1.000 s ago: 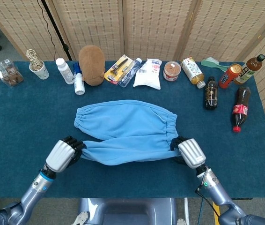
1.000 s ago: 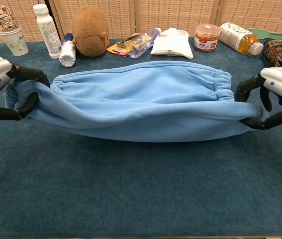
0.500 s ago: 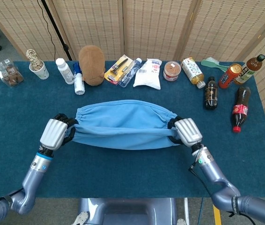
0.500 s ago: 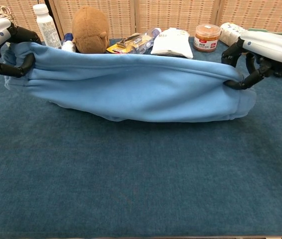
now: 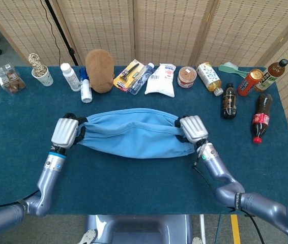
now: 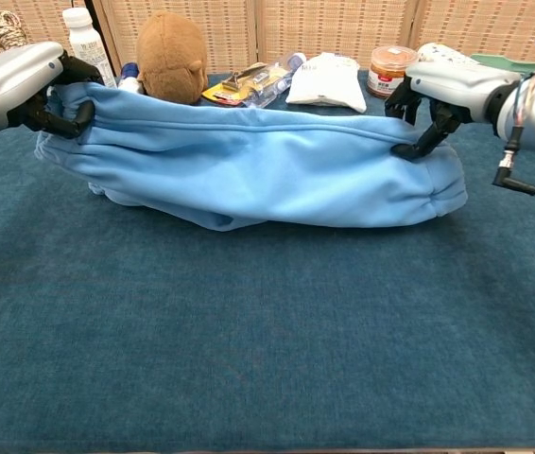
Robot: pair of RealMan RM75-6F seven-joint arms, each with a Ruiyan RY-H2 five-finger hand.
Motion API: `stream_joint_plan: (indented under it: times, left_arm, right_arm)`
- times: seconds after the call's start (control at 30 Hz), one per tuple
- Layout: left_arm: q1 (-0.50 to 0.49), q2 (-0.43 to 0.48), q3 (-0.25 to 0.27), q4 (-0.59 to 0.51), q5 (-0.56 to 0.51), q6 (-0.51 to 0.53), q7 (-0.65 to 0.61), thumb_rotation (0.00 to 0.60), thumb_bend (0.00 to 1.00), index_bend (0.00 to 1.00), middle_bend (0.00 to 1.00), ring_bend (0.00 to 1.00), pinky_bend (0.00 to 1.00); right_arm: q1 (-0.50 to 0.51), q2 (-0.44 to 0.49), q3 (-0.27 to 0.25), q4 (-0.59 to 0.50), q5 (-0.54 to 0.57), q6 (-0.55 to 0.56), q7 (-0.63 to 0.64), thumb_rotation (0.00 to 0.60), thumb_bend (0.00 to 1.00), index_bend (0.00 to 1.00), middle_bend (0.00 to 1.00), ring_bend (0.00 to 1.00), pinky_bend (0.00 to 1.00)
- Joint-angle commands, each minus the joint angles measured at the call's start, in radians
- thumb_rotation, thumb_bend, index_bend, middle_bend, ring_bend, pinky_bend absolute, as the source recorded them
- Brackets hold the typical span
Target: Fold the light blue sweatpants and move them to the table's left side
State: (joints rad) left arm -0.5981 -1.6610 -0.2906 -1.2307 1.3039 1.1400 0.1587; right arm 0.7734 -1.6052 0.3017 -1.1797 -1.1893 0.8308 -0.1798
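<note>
The left hand (image 5: 66,132) grasps the nine o'clock end of the light blue sweatpants (image 5: 134,133), fingers (image 6: 60,118) curled into the cloth. The right hand (image 5: 193,129) grips the three o'clock end. The sweatpants stretch between them, folded lengthwise, sagging onto the blue table (image 5: 134,183) at mid-table. At twelve o'clock beyond them stand a brown plush toy (image 5: 99,63) and a white pouch (image 5: 161,80).
</note>
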Motion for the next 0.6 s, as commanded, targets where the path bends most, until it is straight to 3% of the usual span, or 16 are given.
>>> stream_joint_plan:
  times: [0.03,0.33,0.43,0.5,0.53,0.6]
  left_arm:
    - [-0.029,-0.032,-0.019,0.047,-0.033,-0.03,0.007,0.6,0.61,0.87,0.66,0.57,0.28]
    - [-0.081,-0.099,-0.055,0.17,-0.096,-0.074,-0.014,0.6,0.61,0.87,0.66,0.54,0.28]
    - [-0.095,-0.12,-0.063,0.211,-0.108,-0.078,-0.023,0.6,0.6,0.85,0.65,0.52,0.23]
    - [-0.103,-0.132,-0.065,0.235,-0.121,-0.088,-0.025,0.6,0.59,0.8,0.56,0.42,0.15]
    - [-0.105,-0.137,-0.067,0.246,-0.13,-0.093,-0.022,0.6,0.58,0.73,0.47,0.34,0.11]
    - [-0.108,-0.144,-0.069,0.258,-0.138,-0.096,-0.02,0.6,0.55,0.52,0.23,0.17,0.03]
  right_arm:
    - [0.05,-0.038,0.012,0.086,0.038,-0.054,-0.026,0.6,0.44,0.63,0.5,0.42,0.62]
    - [0.111,-0.078,0.031,0.218,0.075,-0.111,-0.008,0.6,0.44,0.63,0.5,0.42,0.62]
    - [0.128,-0.087,0.033,0.252,0.08,-0.122,0.0,0.6,0.44,0.63,0.5,0.42,0.62]
    - [0.136,-0.095,0.033,0.272,0.085,-0.129,0.003,0.6,0.44,0.61,0.47,0.41,0.61]
    - [0.139,-0.101,0.032,0.282,0.086,-0.129,0.005,0.6,0.43,0.58,0.45,0.39,0.59]
    - [0.14,-0.107,0.032,0.288,0.084,-0.127,0.019,0.6,0.23,0.35,0.24,0.2,0.39]
